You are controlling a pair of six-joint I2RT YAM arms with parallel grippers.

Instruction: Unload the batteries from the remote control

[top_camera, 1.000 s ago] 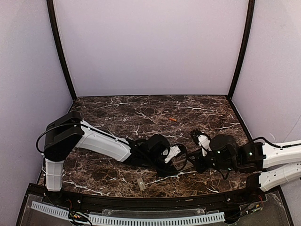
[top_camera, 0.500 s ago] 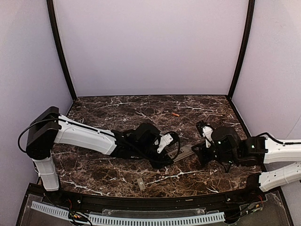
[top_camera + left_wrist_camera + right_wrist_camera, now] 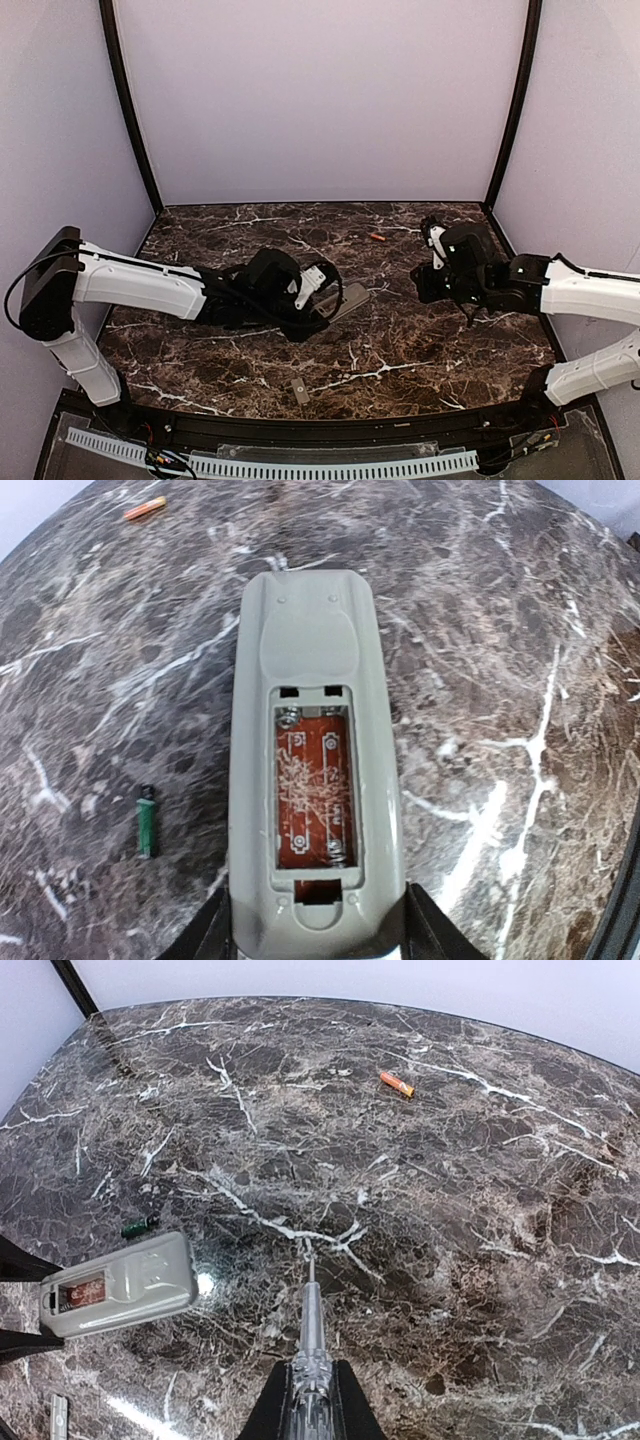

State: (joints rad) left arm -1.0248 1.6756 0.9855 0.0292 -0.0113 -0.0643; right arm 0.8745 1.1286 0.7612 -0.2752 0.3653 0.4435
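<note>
The top view looks down on the whole bench (image 3: 420,350) from behind. Both wrist views share the remote control (image 3: 315,630): left close, right farther, at eight o'clock.

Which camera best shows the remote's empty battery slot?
The left wrist view: the remote control fills it, open back facing the lens. Right wrist shows it small, at an angle; top view only a grey sliver by the left hand.

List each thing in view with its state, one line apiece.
remote control: back up, cover off, battery bay empty, held at one end by the left gripper
left gripper: shut on the remote control
right gripper: shut, holding a thin tool
orange battery: out, lying on the table
dark green battery: out, lying beside the remote control
cover piece: detached, lying near the table's front edge
</note>
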